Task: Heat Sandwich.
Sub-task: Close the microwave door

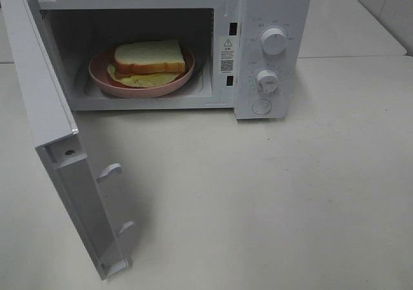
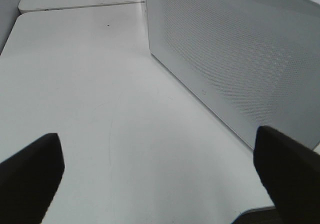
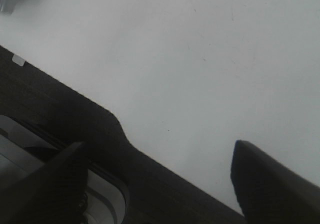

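The sandwich, white bread over pale green lettuce, lies on a round pink plate inside the white microwave. The microwave door is swung wide open to the left. Neither arm shows in the exterior high view. In the left wrist view my left gripper is open and empty above the bare table, with the door's dotted outer face close beside it. My right gripper is also open with nothing between its fingers, hanging over the table's edge.
Two round knobs and a round button sit on the microwave's right panel. White tabletop spreads in front of it. A dark strip borders the table in the right wrist view.
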`<state>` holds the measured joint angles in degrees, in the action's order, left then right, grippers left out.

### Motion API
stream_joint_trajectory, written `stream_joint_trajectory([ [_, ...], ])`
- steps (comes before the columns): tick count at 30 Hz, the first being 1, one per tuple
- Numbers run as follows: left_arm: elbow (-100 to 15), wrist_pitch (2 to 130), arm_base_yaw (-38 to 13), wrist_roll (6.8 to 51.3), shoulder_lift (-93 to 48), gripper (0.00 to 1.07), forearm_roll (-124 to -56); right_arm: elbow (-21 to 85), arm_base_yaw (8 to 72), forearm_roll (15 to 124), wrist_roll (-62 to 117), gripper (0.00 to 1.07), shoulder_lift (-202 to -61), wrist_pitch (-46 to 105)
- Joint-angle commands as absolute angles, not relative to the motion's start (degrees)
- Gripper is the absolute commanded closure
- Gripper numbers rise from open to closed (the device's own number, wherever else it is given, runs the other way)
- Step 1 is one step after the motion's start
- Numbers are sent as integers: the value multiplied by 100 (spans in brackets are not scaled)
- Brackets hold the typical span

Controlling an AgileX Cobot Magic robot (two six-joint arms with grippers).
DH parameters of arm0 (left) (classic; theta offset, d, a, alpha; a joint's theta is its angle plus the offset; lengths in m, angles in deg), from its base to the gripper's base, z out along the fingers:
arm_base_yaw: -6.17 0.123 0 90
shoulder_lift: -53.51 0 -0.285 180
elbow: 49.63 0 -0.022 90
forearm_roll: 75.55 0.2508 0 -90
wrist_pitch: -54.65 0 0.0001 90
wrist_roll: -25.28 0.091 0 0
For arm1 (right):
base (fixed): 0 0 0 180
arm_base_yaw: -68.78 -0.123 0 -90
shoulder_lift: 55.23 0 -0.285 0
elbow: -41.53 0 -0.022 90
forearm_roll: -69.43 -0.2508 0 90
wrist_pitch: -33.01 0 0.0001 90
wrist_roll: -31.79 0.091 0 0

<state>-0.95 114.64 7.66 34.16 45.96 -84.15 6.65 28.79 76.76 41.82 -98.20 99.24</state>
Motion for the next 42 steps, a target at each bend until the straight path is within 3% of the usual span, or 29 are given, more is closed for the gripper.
stream_joint_trajectory([
  [1,-83,11418,726,3387,4745,9,-8415,528,2947,7796,4119,31,-9396,9976],
  [18,-83,11418,726,3387,4745,9,-8415,-469,4924,7773,4044,31,-7917,9552],
  [42,-83,11418,726,3387,4745,9,-8415,-670,6488,7636,3798,31,-6113,9248],
])
